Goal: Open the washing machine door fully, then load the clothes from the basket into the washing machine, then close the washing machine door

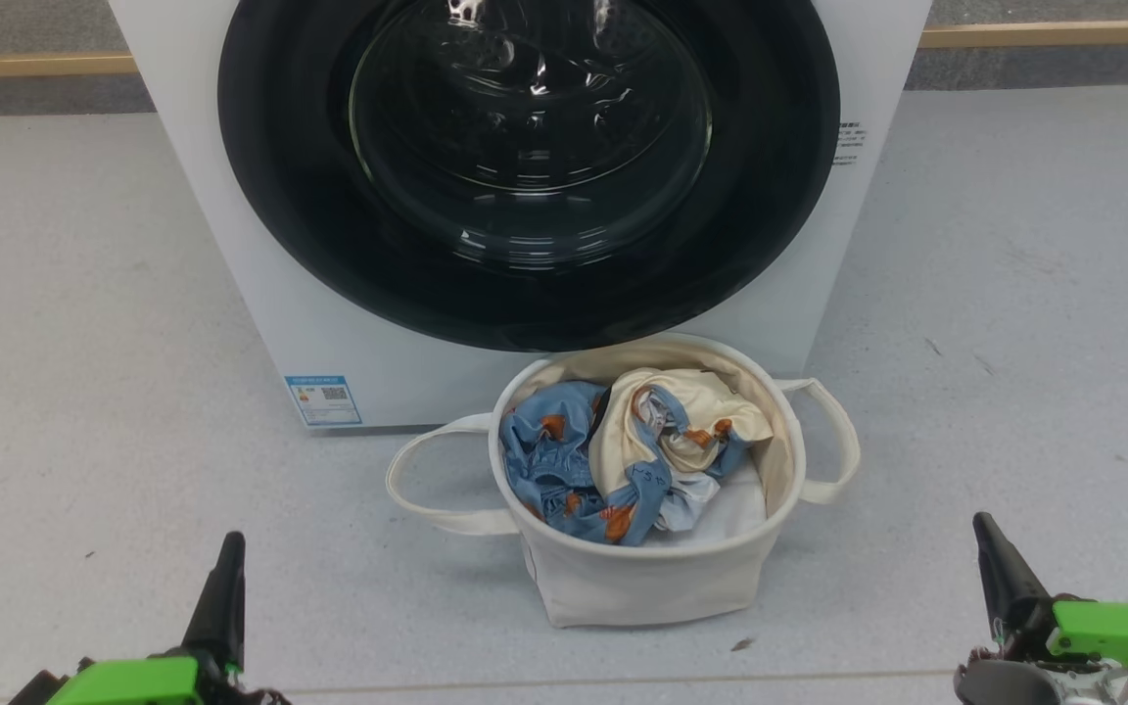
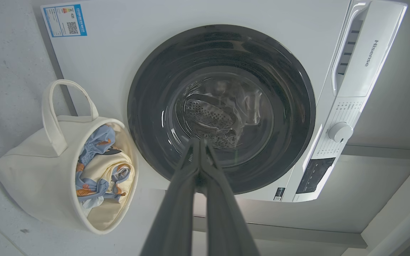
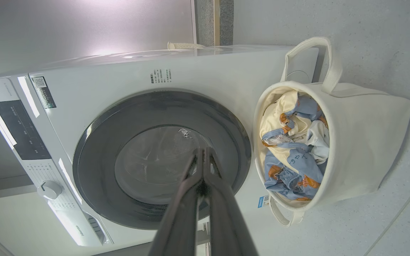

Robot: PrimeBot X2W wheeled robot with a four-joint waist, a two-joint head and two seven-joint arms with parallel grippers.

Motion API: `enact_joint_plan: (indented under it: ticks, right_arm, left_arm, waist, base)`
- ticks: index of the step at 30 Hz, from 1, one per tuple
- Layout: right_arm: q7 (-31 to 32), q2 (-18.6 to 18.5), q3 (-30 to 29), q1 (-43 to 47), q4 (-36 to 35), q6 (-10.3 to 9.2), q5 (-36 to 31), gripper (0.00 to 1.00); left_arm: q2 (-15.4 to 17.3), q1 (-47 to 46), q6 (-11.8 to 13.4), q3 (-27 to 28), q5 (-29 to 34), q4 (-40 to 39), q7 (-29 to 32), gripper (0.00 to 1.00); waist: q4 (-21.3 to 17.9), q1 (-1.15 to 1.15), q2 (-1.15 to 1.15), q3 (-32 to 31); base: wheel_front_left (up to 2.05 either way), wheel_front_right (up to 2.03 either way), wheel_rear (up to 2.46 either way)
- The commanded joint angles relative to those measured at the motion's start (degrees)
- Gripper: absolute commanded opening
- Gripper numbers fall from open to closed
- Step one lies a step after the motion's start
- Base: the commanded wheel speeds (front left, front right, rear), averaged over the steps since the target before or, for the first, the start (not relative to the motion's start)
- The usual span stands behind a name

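while its round washing machine door [image 1: 309, 245] sits shut against the front, the one white washing machine [image 1: 221, 225] stands on the pale grey floor [image 1: 1014, 343], with "hisense" [image 2: 367, 53] printed on the drawer front near a single white dial [image 2: 340, 132]. one blue label [image 1: 323, 399] carrying a qr code sits at the lower left corner of the front in the head view, and a small block of print [image 1: 849, 143] beside the door is too small to read. the door's glossy black rim reaches nearly to the cabinet's side edges. one cream basket [image 1: 642, 587] stands on the floor just in front of the machine, below the door, its two loop handles sticking out sideways; the floor on either side lies open. inside it the clothes [image 1: 564, 450] are bunched together, blue with orange motifs and cream; how many pieces i cannot tell. the two end effectors, left end effector [image 1: 229, 548] and right end effector [image 1: 985, 529], hang on either side, well apart from the basket, each with fingers pressed together and gripping nothing.
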Motion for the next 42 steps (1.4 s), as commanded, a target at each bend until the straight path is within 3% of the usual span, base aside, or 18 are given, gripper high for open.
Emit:
enact_joint_plan:
  ticks: [1, 29, 30, 42]
  right_arm:
    - [0.53, -0.30, 1.11, -2.84, -1.76, 0.24, -0.20, 0.00]
    - [0.51, -0.30, 1.13, -2.84, -1.76, 0.24, -0.19, 0.00]
    - [-0.01, 0.00, 0.00, -0.01, -0.01, 0.00, -0.01, 1.00]
    - [-1.29, 0.32, -0.17, 0.57, 1.95, 0.01, -1.49, 1.00]
  left_arm:
    - [0.35, -2.48, -0.41, 2.01, 0.25, -1.54, 0.52, 0.00]
    - [0.35, -2.48, -0.41, 2.02, 0.26, -1.54, 0.52, 0.00]
    - [-0.01, -0.01, 0.00, 0.00, 0.00, 0.00, -0.01, 1.00]
    - [-0.29, 0.60, 0.02, -0.93, 0.11, 2.69, -1.34, 1.00]
  waist:
    - [0.00, 0.00, 0.00, 0.00]
    - [0.00, 0.00, 0.00, 0.00]
    - [0.00, 0.00, 0.00, 0.00]
    - [0.10, 0.12, 0.00, -0.08]
  base:
    - [0.00, 0.00, 0.00]
    - [0.00, 0.00, 0.00]
    - [0.00, 0.00, 0.00]
    - [0.00, 0.00, 0.00]
